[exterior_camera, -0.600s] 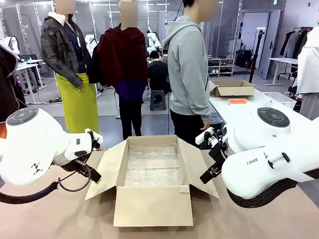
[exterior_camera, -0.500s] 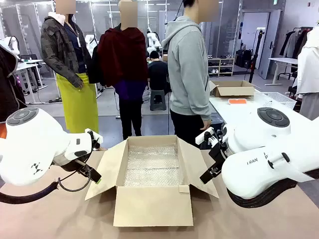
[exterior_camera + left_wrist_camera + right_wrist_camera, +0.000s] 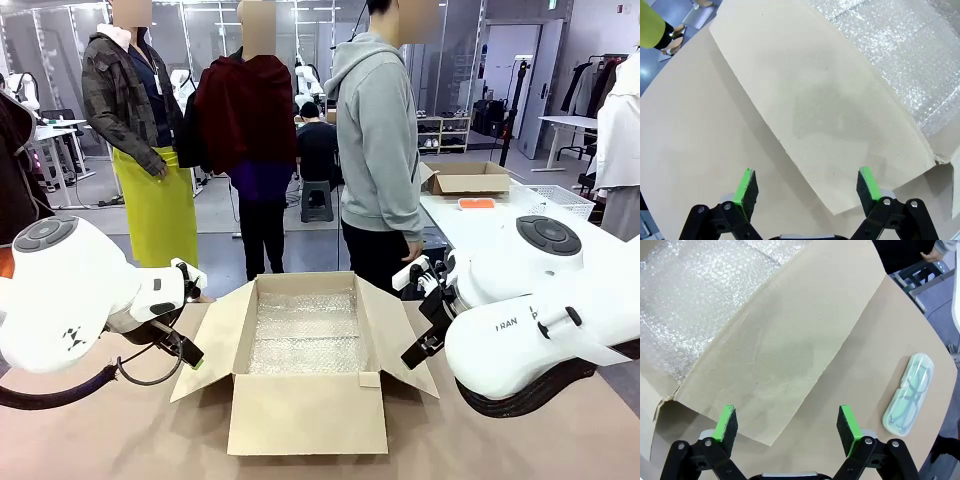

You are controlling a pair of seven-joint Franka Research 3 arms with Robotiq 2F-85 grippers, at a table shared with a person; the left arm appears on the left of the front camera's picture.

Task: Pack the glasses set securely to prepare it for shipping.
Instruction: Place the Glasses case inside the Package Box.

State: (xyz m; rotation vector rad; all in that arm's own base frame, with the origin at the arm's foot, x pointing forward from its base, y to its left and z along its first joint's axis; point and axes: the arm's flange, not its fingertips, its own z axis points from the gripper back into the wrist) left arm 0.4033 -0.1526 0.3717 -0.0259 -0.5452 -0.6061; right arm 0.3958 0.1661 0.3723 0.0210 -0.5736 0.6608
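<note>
"RAN" on right arm (image 3: 520, 345)

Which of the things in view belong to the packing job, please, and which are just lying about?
For the job: mint-green glasses case, on the table beside the box's flap; open cardboard box; bubble wrap lining it.
Lying about: smaller cardboard box and white basket, on the white side table behind.

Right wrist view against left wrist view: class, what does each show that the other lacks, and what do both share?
Right wrist view, not the left: the mint-green glasses case lying flat on the table, apart from the box, and the open right gripper. Left wrist view, not the right: the open left gripper. Both: an opened cardboard box flap, the bubble wrap lining the box, and the tan table.
</note>
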